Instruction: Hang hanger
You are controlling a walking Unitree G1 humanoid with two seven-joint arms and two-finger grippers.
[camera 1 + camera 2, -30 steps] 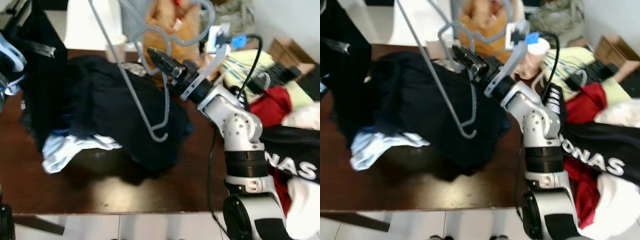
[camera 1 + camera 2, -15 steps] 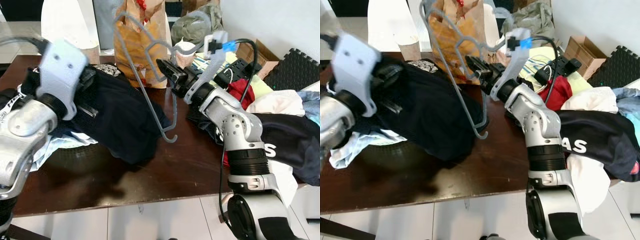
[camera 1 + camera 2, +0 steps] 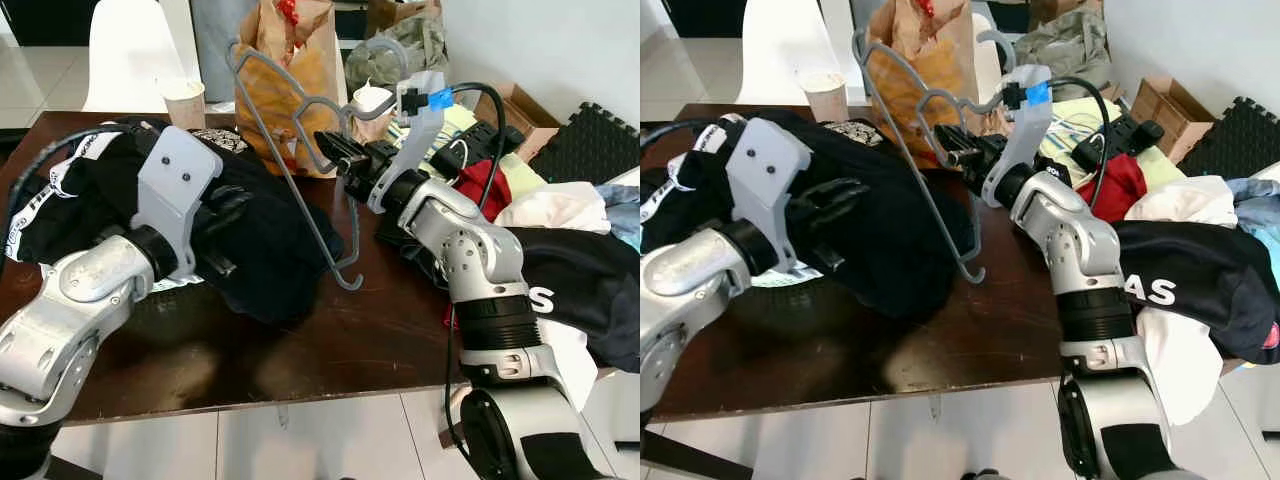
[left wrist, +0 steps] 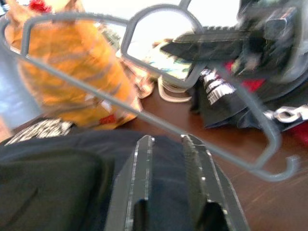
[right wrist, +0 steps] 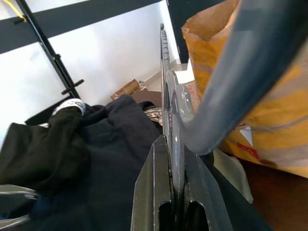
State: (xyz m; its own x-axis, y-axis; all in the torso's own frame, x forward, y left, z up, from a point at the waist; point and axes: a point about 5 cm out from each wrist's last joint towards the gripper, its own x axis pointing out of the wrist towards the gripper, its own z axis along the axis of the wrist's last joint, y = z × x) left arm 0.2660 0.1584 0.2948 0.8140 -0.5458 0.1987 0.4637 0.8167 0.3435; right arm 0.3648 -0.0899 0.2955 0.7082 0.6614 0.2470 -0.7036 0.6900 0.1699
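The right gripper (image 3: 335, 150) reaches out over the middle of the dark wooden table (image 3: 330, 345), its two black fingers clamped flat on the grey hanger (image 3: 300, 165); the hanger is held in the air above the table, tilted, its long bar slanting down toward the near right and its small curled end hanging lowest, just over the wood beside the heap of dark clothes (image 3: 250, 240); the right wrist view shows the grip close up, the thick grey wire (image 5: 231, 82) pressed between the fingers with no gap, which the head views are too far off to settle; the left gripper (image 3: 835, 200) lies low on the dark clothes at the left, and the left wrist view shows its fingers (image 4: 139, 178) slightly parted with nothing between them, resting over the cloth, the hanger crossing well ahead of them; that view also shows the right gripper's fingers lying along the hanger's curved top; farther back stand a brown paper bag (image 3: 285, 70) and a paper cup (image 3: 184, 100); a red garment (image 3: 490, 185) and other clothes lie at the right.
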